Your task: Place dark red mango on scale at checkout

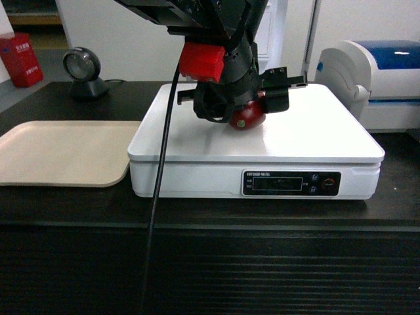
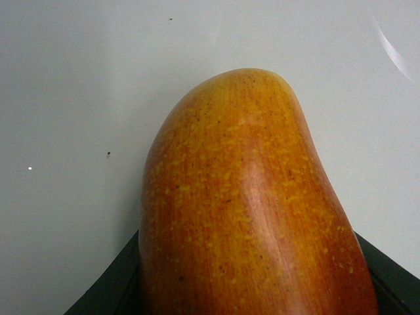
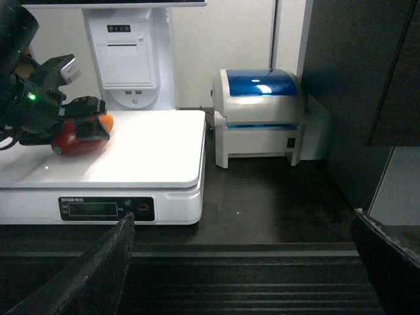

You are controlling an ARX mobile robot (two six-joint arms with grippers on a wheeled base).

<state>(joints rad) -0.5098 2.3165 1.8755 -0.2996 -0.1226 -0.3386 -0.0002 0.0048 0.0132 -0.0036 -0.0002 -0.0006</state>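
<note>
1. The mango (image 1: 248, 117) was down on the white top of the scale (image 1: 315, 131), near the middle of it. It looked like it was touching the top, so we'd call the carrying part pretty much done.
2. Our left gripper (image 1: 252, 108) was opening to let go of the mango, so what was left, as far as we could judge, was lifting the arm clear.
3. In the left wrist view the mango's orange-yellow end (image 2: 249, 210) filled most of the picture, with plain white scale top behind it.
4. Our right gripper (image 3: 243, 275) hung well back by the front of the counter (image 1: 210, 210), fingers spread wide, holding nothing.
5. Head count: one mango, one scale, one counter, two grippers.
6. Other stuff nearby: one beige tray (image 1: 59, 154) just left of the scale, one white-and-blue printer (image 3: 259, 115) to its right, one round black scanner (image 1: 85, 72) at the back.
</note>
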